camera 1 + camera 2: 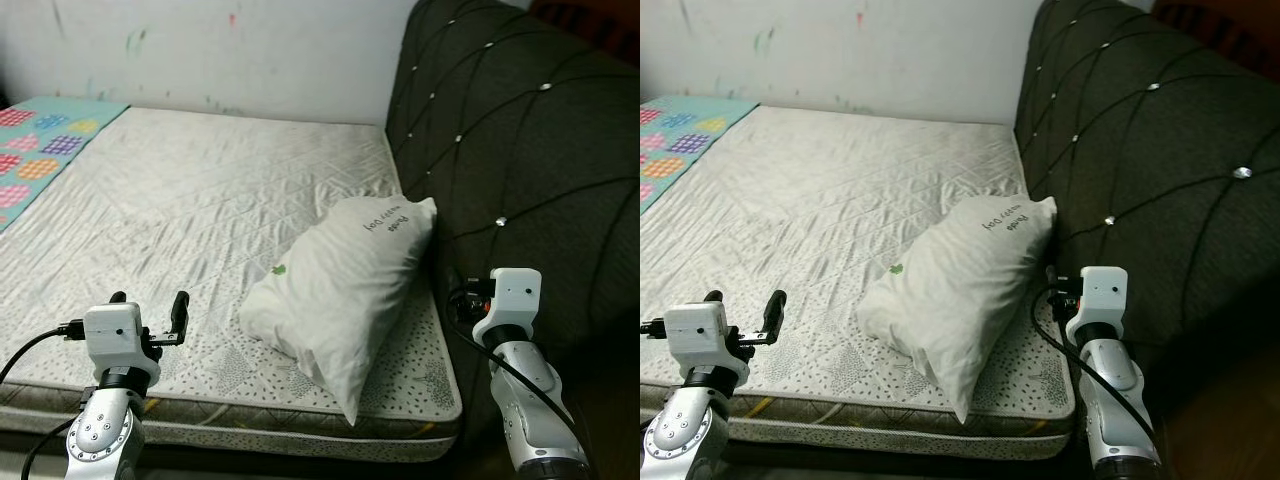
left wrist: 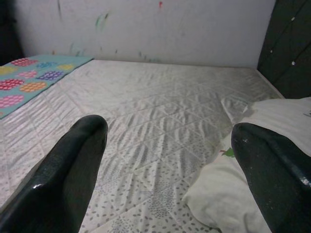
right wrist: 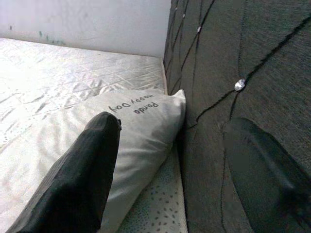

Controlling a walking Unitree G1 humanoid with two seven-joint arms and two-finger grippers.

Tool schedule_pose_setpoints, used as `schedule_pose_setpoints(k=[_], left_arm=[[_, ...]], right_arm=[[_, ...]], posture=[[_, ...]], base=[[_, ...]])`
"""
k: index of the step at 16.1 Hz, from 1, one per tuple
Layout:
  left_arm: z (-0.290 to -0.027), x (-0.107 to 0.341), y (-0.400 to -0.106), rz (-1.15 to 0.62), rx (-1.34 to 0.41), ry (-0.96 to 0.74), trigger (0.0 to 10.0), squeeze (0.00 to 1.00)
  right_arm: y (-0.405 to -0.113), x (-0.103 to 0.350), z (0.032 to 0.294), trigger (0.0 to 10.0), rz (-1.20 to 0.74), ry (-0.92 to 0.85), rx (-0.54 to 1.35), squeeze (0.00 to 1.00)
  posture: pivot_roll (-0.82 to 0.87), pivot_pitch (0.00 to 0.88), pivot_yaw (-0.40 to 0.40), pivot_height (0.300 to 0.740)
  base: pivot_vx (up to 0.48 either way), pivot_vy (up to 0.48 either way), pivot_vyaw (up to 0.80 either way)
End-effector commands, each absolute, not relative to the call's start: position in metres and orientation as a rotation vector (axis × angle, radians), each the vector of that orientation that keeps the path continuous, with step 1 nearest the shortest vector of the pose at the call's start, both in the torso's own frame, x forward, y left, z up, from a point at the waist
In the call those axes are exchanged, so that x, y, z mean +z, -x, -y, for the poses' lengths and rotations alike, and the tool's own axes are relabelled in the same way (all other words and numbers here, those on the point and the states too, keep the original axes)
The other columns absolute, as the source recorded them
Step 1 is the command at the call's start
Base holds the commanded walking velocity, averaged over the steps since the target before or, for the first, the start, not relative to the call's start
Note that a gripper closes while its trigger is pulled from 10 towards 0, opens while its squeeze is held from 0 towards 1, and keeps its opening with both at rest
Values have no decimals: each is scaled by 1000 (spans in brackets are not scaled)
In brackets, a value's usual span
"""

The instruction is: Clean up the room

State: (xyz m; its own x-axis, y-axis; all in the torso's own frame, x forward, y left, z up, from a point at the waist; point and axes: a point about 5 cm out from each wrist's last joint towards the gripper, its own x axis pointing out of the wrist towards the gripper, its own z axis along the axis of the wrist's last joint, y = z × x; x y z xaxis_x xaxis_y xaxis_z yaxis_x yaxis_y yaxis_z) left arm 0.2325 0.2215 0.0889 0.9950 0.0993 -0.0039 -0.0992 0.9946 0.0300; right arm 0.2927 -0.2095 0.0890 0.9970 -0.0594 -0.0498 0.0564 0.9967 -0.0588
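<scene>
I judge this to be the approach, with nothing taken up yet: I stand at the side of the bed with both arms raised toward the pillow (image 1: 345,292), and neither of my grippers touches it. My left gripper (image 1: 150,318) hovers over the near edge of the mattress (image 1: 200,200), jaws spread wide and empty, the pillow just off to its right. My right gripper (image 3: 180,174) is raised by the near corner, between the pillow and the padded headboard (image 1: 520,140); its jaws are likewise parted and hold nothing, one finger in front of the pillow and the other against the dark upholstery. The pillow is white and plump, printed with a line of dark lettering near its far end and a small green mark on its side. It lies slantwise on the bare quilted mattress, its far end leaning on the headboard and its near corner poking past the mattress edge. To tidy it, I reckon my next move calls for bringing both grippers in on the pillow's two sides, since it looks soft and bulky and one pinch would likely only bunch the cover. A patterned blanket (image 1: 35,150) lies at the far left of the bed.
</scene>
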Motion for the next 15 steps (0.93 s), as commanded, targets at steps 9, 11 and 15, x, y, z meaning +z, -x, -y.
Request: schedule_pose_setpoints(k=[9,11,15], left_arm=[[-160,69,-306,-149,-47,203,10000,0],[-160,69,-307,-149,-48,208,10000,0],[-161,67,-307,-161,-38,219,10000,0]], right_arm=[[-315,76,130,10000,-85,44,225,0],[-315,74,129,10000,-95,48,235,0],[-315,72,130,10000,-102,36,233,0]], posture=[[24,96,26,740],[23,96,24,740],[24,90,24,740]], base=[[0,0,0],[0,0,0],[0,0,0]])
